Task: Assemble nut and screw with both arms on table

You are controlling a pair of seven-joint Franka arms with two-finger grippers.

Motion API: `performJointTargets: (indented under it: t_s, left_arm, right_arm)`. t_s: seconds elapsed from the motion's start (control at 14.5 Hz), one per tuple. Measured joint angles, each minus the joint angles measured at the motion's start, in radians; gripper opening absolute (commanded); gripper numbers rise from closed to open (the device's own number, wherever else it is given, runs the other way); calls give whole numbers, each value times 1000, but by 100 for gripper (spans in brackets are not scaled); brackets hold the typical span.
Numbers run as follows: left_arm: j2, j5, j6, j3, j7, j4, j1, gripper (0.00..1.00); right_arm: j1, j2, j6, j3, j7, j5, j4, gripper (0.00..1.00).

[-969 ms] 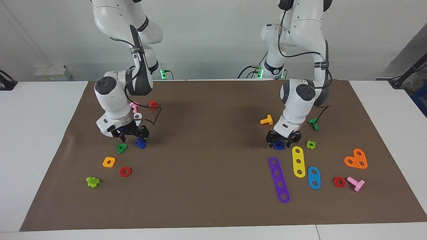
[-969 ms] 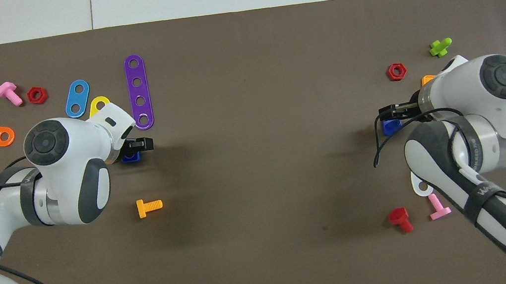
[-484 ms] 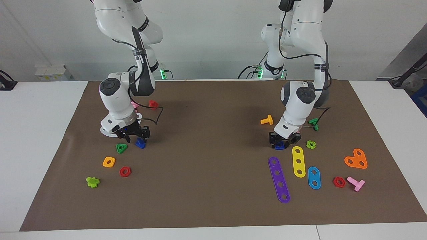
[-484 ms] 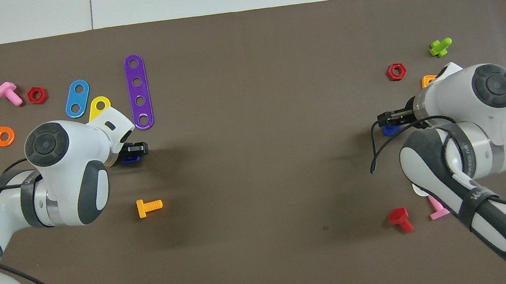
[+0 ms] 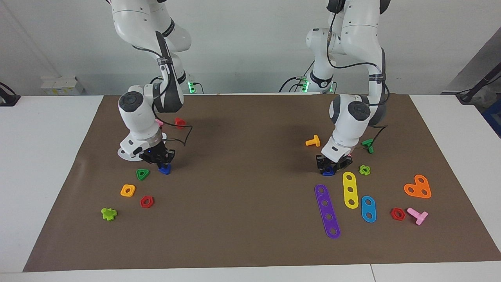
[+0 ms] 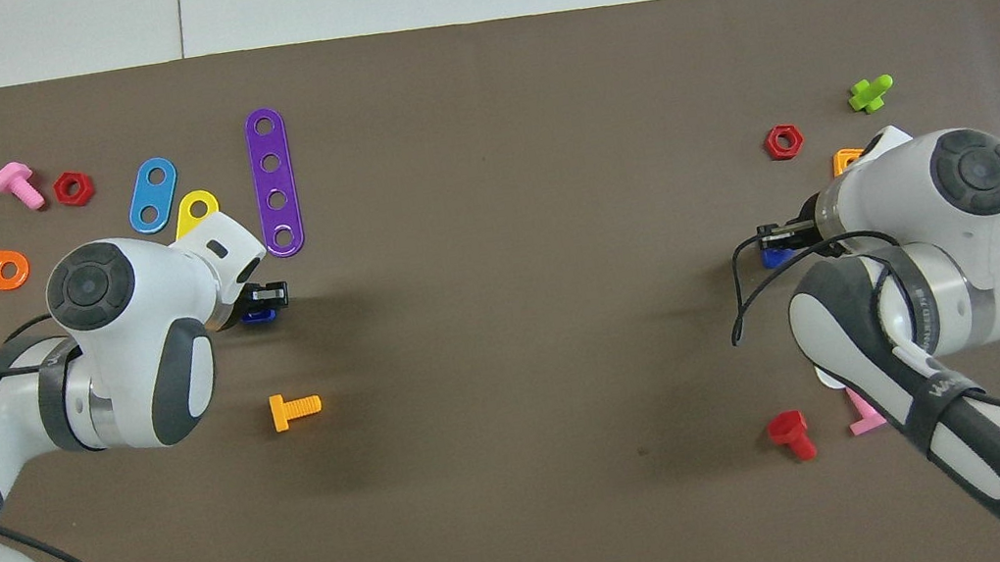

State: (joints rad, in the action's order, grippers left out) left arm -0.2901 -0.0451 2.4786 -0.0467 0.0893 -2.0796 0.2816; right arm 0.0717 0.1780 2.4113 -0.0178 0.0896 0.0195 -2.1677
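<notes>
The dark-blue nut (image 5: 328, 171) lies on the brown mat (image 5: 250, 176) at the left arm's end, beside the purple strip (image 5: 327, 211). My left gripper (image 5: 331, 166) is down on the nut with its fingers closed around it; in the overhead view only an edge of the nut (image 6: 258, 316) shows under the gripper (image 6: 267, 298). The dark-blue screw (image 5: 164, 169) stands on the mat at the right arm's end. My right gripper (image 5: 159, 158) is low over it with its fingers closed on it; the overhead view shows the screw (image 6: 773, 257) under the gripper (image 6: 781, 234).
Near the screw lie a green triangular nut (image 5: 143, 174), an orange square nut (image 5: 128, 190), a red hex nut (image 5: 146, 201) and a red bolt (image 5: 179, 122). Near the nut lie a yellow strip (image 5: 350, 189), a blue strip (image 5: 368, 208), an orange bolt (image 5: 312, 141) and a lime nut (image 5: 364, 169).
Both grippers have dropped lower onto their parts and their fingers have drawn in, the left around the nut, the right around the screw. The parts have not moved.
</notes>
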Motion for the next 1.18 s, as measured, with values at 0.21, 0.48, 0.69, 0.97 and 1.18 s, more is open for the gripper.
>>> performJointTargets:
  t_s: [0.21,0.48,0.69,0.97,1.18]
  left_arm:
    - [-7,-2,-104,-2,10,90,-2,0]
    - [-40,-22,-308,-6,20,289,-2,0]
    - [-65,-53,-328,-8,23,341,-3,0]
    - [-76,-63,-329,-7,65,373,-2,0]
    - [-78,-90,-335,1,153,398,2,0]
  right_arm:
    - [70,-3,-6,-1,89,0,7,0]
    - [222,-5,-5,-5,342,0,28,0]
    - [319,2,-5,-6,514,0,55,0]
    - [412,31,-6,-7,649,0,114,0]
    - [462,71,-6,-7,711,1,151,0]
